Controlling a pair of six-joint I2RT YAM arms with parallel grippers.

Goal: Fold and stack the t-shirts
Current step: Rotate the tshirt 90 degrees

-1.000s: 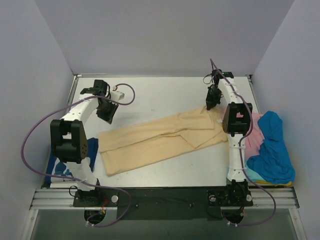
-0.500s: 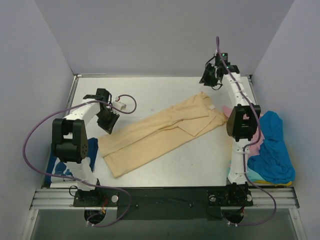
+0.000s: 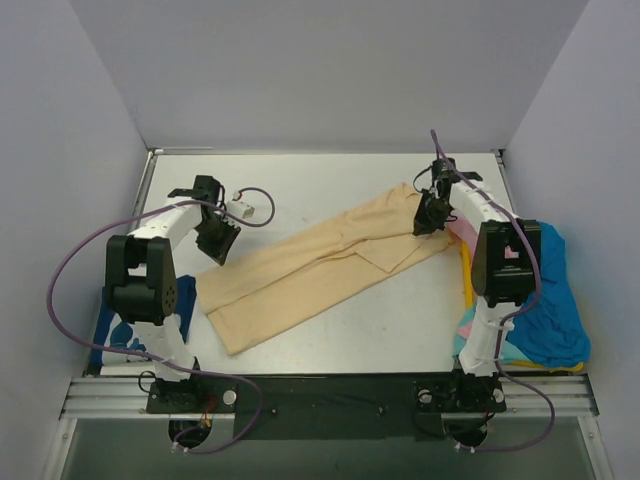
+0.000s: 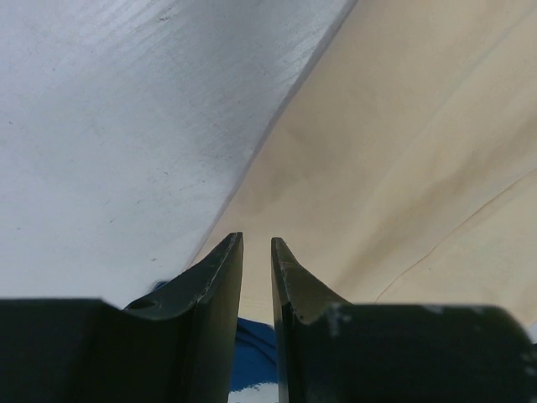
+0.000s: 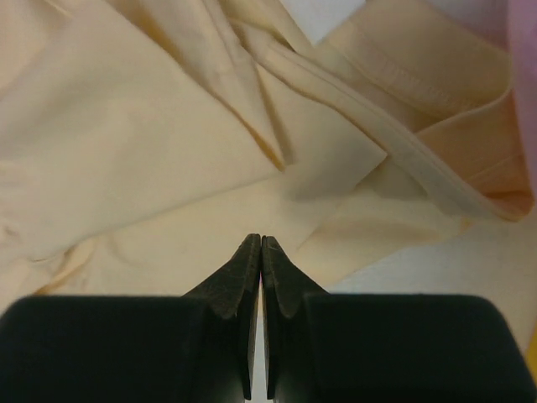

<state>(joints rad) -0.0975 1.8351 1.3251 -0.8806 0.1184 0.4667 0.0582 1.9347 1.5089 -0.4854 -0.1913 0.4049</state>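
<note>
Tan cloth t-shirt, folded into a long strip, lies diagonally across the middle of the grey worktop. Left tool hovers over its near-left end, jaws narrowly apart with nothing between them. Right tool is fully closed and empty over the collar end, and a pink t-shirt and a bright blue t-shirt are heaped at the right edge.

No lettering, label or number is legible anywhere — nothing.

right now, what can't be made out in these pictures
Top view: the right arm covers part of the pile of shirts; their number is unclear.
Top view: the left arm hides most of the blue cloth; the left wrist view shows a sliver.
Right wrist view: the shut right end effector hides whether it touches the tan t-shirt.
</note>
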